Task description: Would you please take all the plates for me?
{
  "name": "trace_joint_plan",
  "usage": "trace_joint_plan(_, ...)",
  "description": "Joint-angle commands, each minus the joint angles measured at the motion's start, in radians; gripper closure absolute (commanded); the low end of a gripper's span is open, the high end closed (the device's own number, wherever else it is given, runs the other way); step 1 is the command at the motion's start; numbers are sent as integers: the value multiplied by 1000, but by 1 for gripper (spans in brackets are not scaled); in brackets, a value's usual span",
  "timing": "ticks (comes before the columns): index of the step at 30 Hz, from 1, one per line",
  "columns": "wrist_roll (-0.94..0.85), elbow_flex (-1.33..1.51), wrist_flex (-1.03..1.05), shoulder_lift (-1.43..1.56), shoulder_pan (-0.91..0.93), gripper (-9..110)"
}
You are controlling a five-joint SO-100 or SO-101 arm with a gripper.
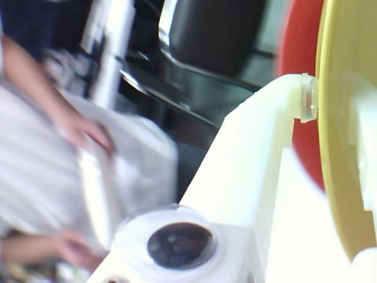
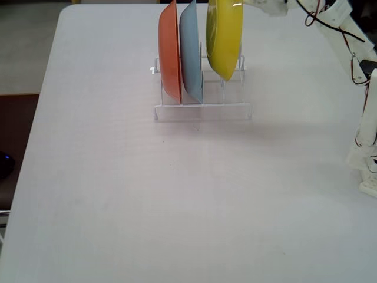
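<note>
A white wire rack [image 2: 202, 109] stands at the far middle of the table. It holds an orange plate [image 2: 169, 53] and a blue plate [image 2: 191, 56] upright on edge. A yellow plate [image 2: 224, 38] stands to their right, with its lower edge higher than theirs and still among the rack wires. My gripper [image 2: 242, 5] is shut on the yellow plate's top rim. In the wrist view the gripper [image 1: 333, 112] has a white finger [image 1: 277, 135] on each side of the yellow plate [image 1: 339, 153]. The orange plate [image 1: 297, 65] shows behind it.
The white table [image 2: 177, 194] spreads in front of the rack. My arm's base [image 2: 368, 147] stands at the right edge in the fixed view. In the wrist view a person in white [image 1: 53, 159] and a dark chair [image 1: 206, 35] lie beyond the table.
</note>
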Motion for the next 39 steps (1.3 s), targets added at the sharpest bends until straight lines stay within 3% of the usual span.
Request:
trace_joint_plan(1,43,-86,25,170,0,102)
trace_joint_plan(14,117,-86,41,430,-143,102)
trace_joint_plan(21,272,6,38,555,-414,102)
trace_joint_plan(29,428,615,-449,796,-753,102)
trace_joint_plan(39,446,884,-862,761,-881,102)
